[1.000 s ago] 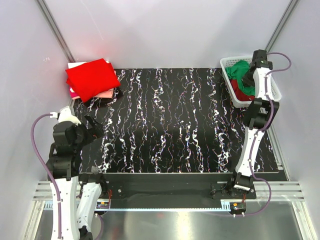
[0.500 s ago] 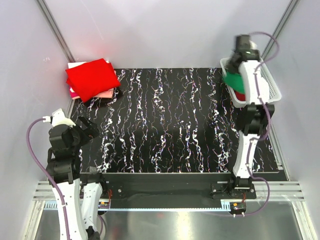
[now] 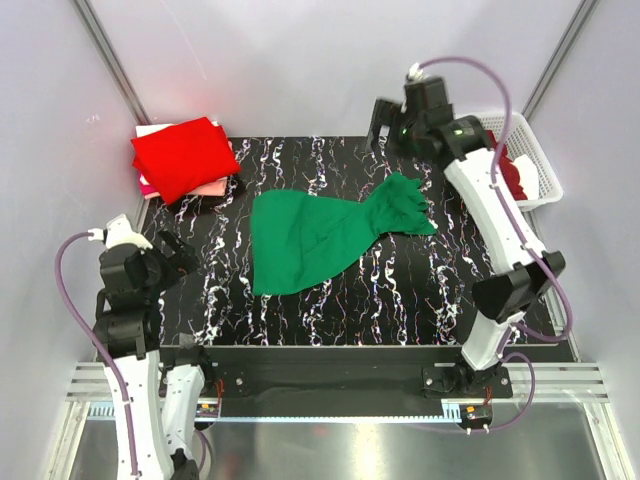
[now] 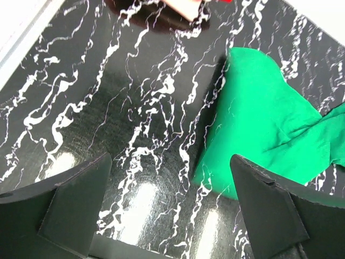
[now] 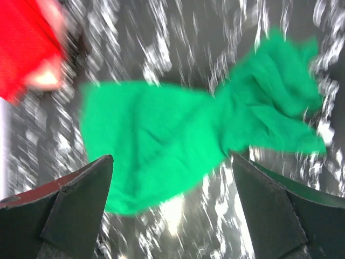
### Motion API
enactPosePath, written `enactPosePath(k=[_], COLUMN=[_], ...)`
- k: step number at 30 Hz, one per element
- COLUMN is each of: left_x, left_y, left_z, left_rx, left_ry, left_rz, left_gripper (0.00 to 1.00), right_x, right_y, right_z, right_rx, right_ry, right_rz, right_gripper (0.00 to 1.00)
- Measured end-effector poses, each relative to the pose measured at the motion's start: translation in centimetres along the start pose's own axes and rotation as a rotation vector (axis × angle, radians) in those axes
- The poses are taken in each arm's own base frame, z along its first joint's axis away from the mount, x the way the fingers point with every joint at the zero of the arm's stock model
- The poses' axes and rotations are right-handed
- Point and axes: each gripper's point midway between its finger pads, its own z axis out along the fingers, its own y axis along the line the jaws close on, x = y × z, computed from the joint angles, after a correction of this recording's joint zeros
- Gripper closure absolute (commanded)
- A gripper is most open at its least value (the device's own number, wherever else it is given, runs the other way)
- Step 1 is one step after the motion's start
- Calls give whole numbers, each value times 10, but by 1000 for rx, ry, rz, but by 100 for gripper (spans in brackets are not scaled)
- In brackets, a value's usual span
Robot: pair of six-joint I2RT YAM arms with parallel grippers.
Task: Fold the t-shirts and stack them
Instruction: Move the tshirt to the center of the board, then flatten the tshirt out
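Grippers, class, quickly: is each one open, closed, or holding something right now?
Left gripper: open, holding nothing.
Right gripper: open, holding nothing; the green t-shirt lies free.

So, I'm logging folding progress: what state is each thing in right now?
Emerald green cotton t-shirt: lying unfolded on the black marbled table, one end bunched.
Bright red cotton t-shirt: folded, on top of a pale pink garment at the far left.
White plastic lattice basket: holds a dark red garment.
Left gripper: open, empty.
Right gripper: open, empty, over the green t-shirt.
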Motion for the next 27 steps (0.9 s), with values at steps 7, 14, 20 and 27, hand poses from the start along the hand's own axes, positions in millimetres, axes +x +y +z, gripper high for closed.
enactPosePath(k=[7, 14, 20, 27], left_x=[16, 47, 106, 155], left_y=[-2, -34, -40, -52], left_z=[17, 4, 4, 20], left_rx=[-11, 121, 127, 47], left_ry=[116, 226, 416, 601], left_rz=[7, -9, -33, 31], left_gripper=[1, 14, 12, 7], right_x=[150, 204, 243, 254], right_y=[-54, -74, -91, -97], right_z=[30, -25, -35, -35], right_rx=[109, 61, 51, 41], right_ry=[373, 360, 328, 286], right_rz=[12, 118, 207, 245], right_gripper=[0, 0, 0, 0])
